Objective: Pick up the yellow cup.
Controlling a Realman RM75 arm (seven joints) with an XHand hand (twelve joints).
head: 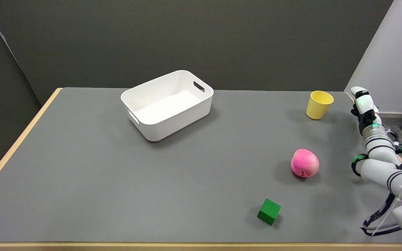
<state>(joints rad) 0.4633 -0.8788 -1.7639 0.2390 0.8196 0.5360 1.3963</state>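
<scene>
We see our right hand (364,108) raised by the table's (82,157) far right edge, edge-on to the camera, holding nothing; whether its fingers are spread or curled we cannot tell. The yellow cup (319,104) stands upright near it, just to the left, apart from the fingers, with bare grey surface between. Nearer us lie a pink peach (304,163) and a green cube (269,211). A white bin (168,104) sits well apart to the left. Dark walls stand behind.
</scene>
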